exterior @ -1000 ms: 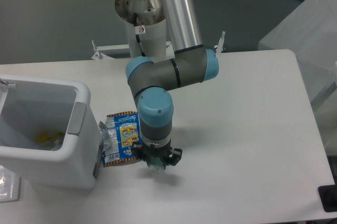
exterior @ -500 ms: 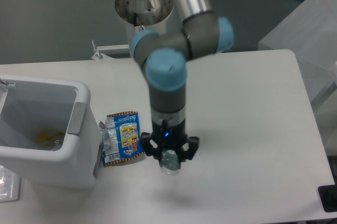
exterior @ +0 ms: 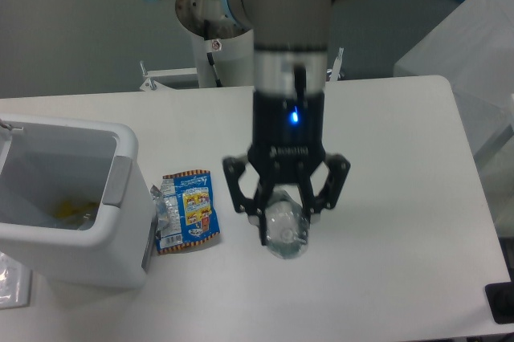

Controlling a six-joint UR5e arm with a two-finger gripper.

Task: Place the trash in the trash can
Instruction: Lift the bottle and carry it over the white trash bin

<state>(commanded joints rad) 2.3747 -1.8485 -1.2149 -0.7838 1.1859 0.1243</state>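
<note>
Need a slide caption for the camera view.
Gripper holding the bottle above the table, wrapper beside the bin.

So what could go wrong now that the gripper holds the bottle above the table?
The gripper holds the clear crushed bottle only by its upper part; the smooth, crumpled plastic might slip out during the move. The white trash can stands far to the left, so the bottle could hit its near rim. The blue snack wrapper remains on the table.

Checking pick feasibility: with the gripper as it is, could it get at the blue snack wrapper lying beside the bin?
Probably not yet: the gripper is shut on the bottle. The wrapper itself lies uncovered.
</note>
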